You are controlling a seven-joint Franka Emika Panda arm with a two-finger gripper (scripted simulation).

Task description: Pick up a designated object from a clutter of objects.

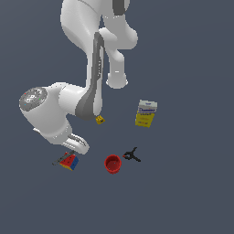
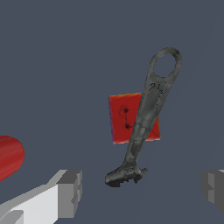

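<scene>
The thin dark grey tool (image 2: 144, 116) lies across the top of the multicoloured cube (image 2: 123, 118), whose red face shows in the wrist view. The tool has a ring at one end and a forked foot at the other. My gripper (image 2: 142, 190) is open and hovers above the tool, with one finger on each side of its forked end and not touching it. In the exterior view the gripper (image 1: 72, 151) hangs just over the cube (image 1: 71, 163) at the lower left, and the tool (image 1: 60, 159) shows as a thin dark line on it.
A red cup (image 1: 113, 164) stands to the exterior view's right of the cube, and it also shows in the wrist view (image 2: 8, 157). A black clamp (image 1: 131, 156) lies beside the cup. A yellow-white box (image 1: 146, 114) and a tiny yellow block (image 1: 99, 119) lie farther back.
</scene>
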